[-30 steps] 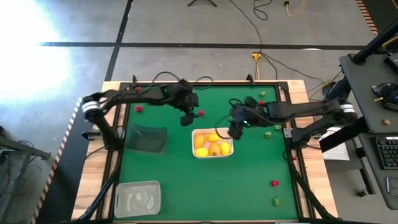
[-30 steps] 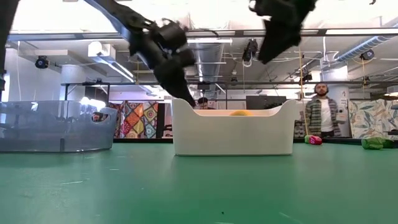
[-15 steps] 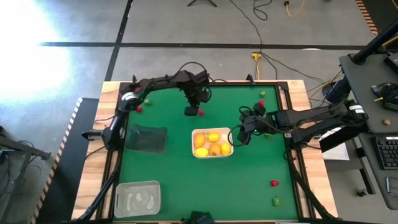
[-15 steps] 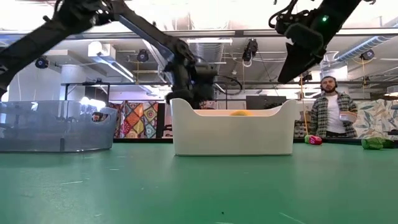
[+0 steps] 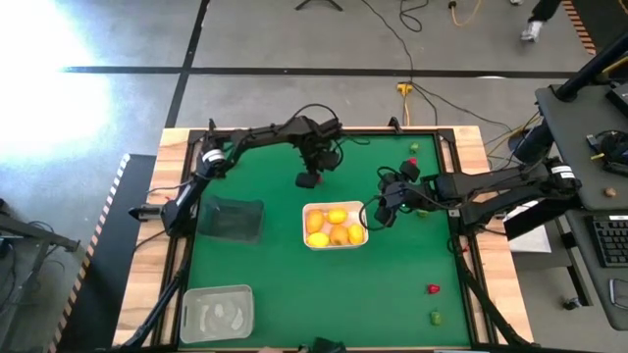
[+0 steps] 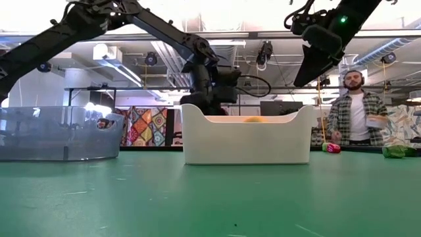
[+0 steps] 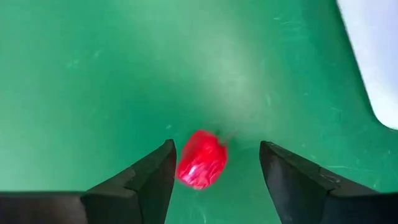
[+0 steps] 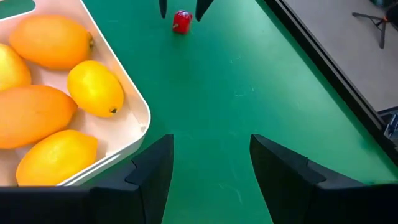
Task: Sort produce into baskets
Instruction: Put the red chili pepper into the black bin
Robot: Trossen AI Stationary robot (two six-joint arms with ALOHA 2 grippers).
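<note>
A small red piece of produce (image 7: 201, 167) lies on the green mat just beyond the white basket (image 5: 309, 238). My left gripper (image 7: 214, 171) points down over it, open, with one finger on either side; the piece lies close to one finger (image 7: 163, 175). In the high view that gripper (image 5: 309, 179) covers the piece. The white basket holds several yellow-orange fruits (image 8: 93, 87). My right gripper (image 8: 211, 168) hangs open and empty above the mat, right of the white basket (image 8: 134, 106). It also sees the red piece (image 8: 181, 20). My left gripper comes at the red piece from above with its fingers either side of it. The piece rests on the mat. Whether the nearer finger touches its side (image 7: 180, 169) I cannot tell.
A dark see-through basket (image 5: 231, 218) stands at the left and a clear one (image 5: 216, 312) at the near left. Loose red pieces (image 5: 433, 288) and green pieces (image 5: 436, 317) lie near the right edge, another red piece (image 5: 218, 172) at the far left. A person (image 6: 355, 112) stands behind the table.
My left gripper has tipped to point downward and sunk behind the white basket onto the red piece. My right gripper has drawn a little toward the table's right edge, then kept still.
</note>
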